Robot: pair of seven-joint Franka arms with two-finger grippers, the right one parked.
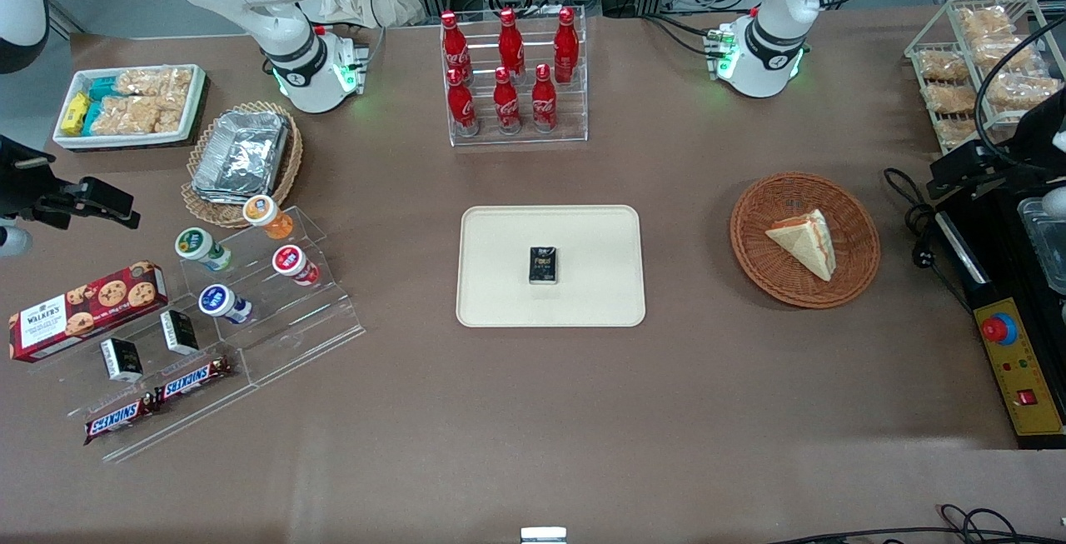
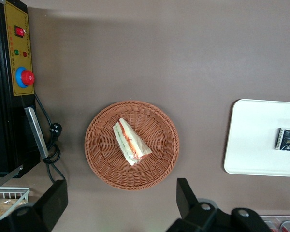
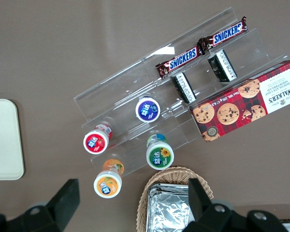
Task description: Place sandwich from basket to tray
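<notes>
Brown matte tabletop carried everything. Nothing was done yet: the pale triangular sandwich (image 2: 131, 142) lay in the round reddish-brown wicker basket (image 2: 106, 164), near the working arm's end, well apart from the cream rectangular tray (image 1: 500, 311) at mid-table. The left gripper (image 2: 121, 205) hovered above the basket, spread wide, empty.

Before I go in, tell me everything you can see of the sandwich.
The sandwich is a triangular wedge of pale white bread, with red and orange filling showing along one cut edge. It lies on its side, flat, in the reddish-brown wicker basket, roughly mid-basket, touching only the weave. It looks intact; I cannot tell whether it is wrapped. The gripper hangs open above the basket, clear of the sandwich. The tray lies apart, toward the parked arm's end.
</notes>
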